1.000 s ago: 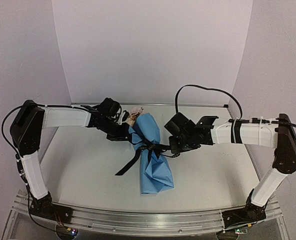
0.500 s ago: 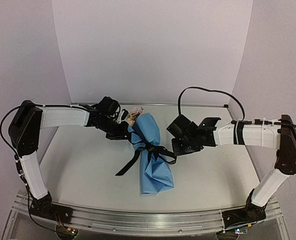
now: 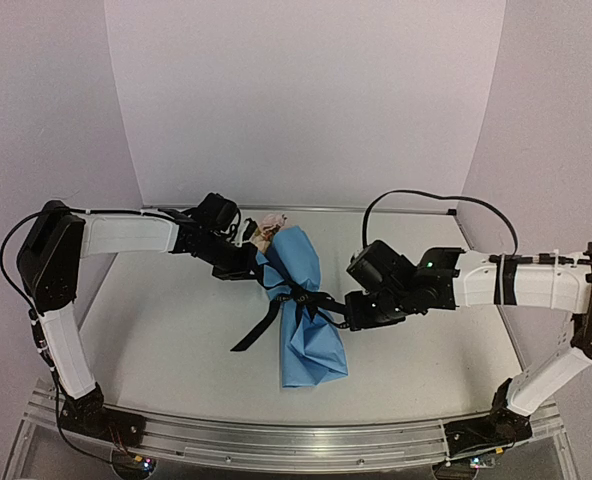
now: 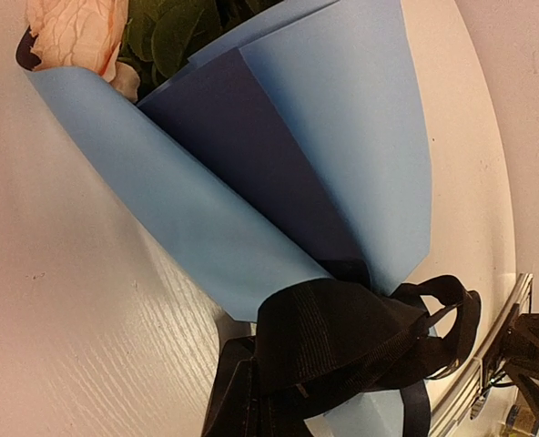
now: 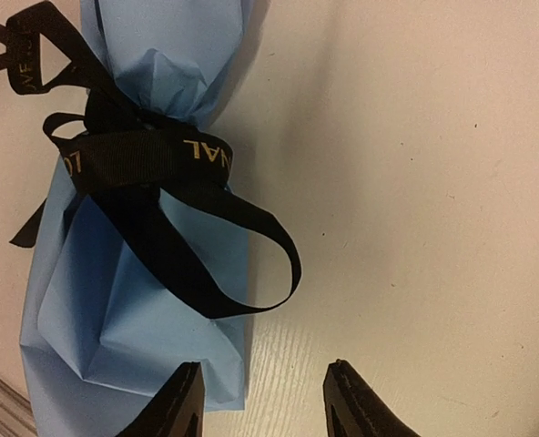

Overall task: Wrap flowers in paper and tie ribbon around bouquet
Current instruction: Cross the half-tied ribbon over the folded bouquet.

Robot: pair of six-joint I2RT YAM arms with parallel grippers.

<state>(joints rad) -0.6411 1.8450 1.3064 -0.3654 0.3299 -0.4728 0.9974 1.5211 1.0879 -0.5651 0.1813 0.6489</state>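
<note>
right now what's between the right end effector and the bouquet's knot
A loose ribbon loop across the blue paper and table, clearest in the right wrist view.

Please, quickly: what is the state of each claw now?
Left claw: closed; a grip on the paper cannot be told.
Right claw: open, holding nothing.

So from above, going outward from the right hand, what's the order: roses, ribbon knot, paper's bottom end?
1. Ribbon knot, just left of the right hand.
2. Paper's bottom end, lower in the view.
3. Roses, at the far end.
</note>
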